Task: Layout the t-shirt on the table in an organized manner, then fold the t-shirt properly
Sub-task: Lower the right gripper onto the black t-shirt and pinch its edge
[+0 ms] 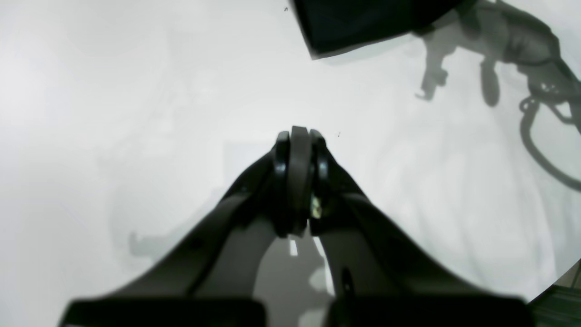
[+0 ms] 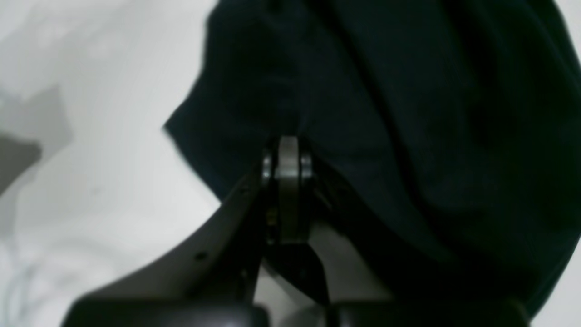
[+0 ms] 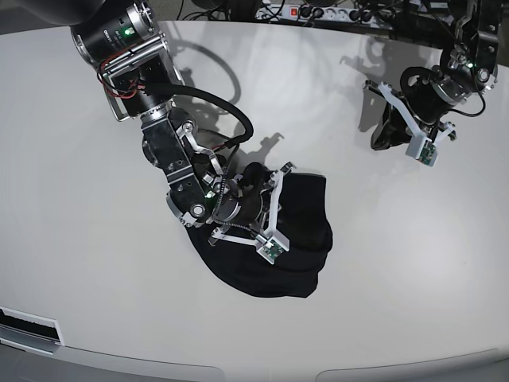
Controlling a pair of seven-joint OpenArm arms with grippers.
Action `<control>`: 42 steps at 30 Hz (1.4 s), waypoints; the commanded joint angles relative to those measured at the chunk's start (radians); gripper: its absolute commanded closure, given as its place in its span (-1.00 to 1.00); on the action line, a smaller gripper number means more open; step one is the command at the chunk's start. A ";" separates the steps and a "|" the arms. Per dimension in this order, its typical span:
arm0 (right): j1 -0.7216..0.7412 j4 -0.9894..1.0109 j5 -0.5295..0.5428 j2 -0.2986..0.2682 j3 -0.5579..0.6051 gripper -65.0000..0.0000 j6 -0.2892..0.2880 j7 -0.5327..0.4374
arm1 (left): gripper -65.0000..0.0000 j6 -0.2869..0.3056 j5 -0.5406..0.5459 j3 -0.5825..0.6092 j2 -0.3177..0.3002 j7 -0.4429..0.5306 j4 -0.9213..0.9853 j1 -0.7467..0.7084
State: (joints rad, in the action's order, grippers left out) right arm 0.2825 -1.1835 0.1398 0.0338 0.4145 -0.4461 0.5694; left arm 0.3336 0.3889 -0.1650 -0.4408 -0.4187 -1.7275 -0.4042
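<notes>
Right tool (image 2: 288,154) against t-shirt (image 2: 408,113), wrist-view only.

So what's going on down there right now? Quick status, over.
Right gripper shut, at the bunched t-shirt; grip on fabric unclear. Left gripper shut, empty, over bare table. Nothing in the way.

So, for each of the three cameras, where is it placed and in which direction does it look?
Left wrist: sits on the left arm, looks past its shut left gripper at the bare table; a t-shirt corner shows at the top.
Right wrist: sits on the right arm, looks along the shut right gripper into the t-shirt.
Base: high above, looks down on the table, t-shirt and both arms.
Shared: all three show the t-shirt and the table.
</notes>
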 commanded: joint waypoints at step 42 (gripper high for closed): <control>-0.033 -0.024 -0.045 0.051 -0.111 1.00 0.008 -0.054 | 1.00 0.011 0.034 -0.006 -0.058 0.023 -0.016 0.003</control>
State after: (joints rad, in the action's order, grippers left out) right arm 0.2249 -1.1934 0.0868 0.0807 0.3042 -0.4374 0.5411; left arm 0.3450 0.4072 -0.1650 -0.4847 -0.4183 -1.7271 -0.4042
